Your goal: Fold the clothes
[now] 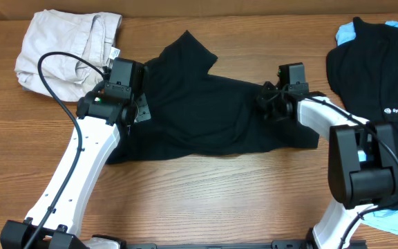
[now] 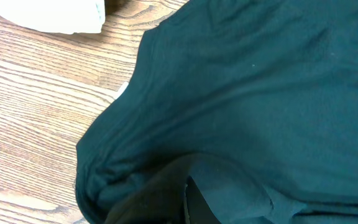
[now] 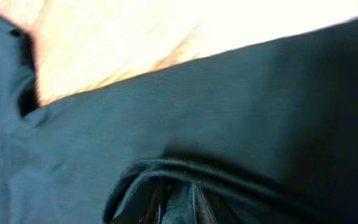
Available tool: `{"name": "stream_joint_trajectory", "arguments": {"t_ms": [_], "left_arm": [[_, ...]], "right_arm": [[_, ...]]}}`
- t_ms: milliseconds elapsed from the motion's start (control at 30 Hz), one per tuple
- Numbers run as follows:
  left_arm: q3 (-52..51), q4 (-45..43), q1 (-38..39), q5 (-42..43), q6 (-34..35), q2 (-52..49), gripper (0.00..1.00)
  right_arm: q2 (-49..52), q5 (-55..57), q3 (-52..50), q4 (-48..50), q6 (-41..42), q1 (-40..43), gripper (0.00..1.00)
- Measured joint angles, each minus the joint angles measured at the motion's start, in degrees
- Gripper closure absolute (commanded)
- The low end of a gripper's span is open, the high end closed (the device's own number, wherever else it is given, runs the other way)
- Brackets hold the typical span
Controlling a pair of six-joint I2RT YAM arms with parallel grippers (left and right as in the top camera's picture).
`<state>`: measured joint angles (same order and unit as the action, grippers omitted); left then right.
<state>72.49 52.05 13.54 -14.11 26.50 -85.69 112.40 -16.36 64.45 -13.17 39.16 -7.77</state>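
On the table (image 1: 206, 190) lies a black T-shirt (image 1: 199, 111)

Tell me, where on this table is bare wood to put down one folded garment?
Free: the front strip of table below the black T-shirt; the back strip between its sleeve and the logo shirt. Crowded: the left back corner, with beige trousers.
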Motion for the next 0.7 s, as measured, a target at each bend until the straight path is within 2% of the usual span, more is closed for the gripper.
{"name": "stream_joint_trajectory", "arguments": {"t_ms": [233,533,700], "left_arm": [[0.00,0.00,0.00,0.00,0.00,0.00,0.96],[0.00,-0.68,0.00,0.00,-0.15,0.00,0.96],[0.00,-0.70,0.00,0.00,-0.15,0.00,0.96]], "right_arm": [[0.00,-0.92,0.00,1.16,-0.17,-0.98,0.78],[0.02,-1.31,0.02,-1.97,-3.32,-0.98,0.58],[0.00,-1.68,0.85,-5.66,-5.25,-1.01,0.56]]}}
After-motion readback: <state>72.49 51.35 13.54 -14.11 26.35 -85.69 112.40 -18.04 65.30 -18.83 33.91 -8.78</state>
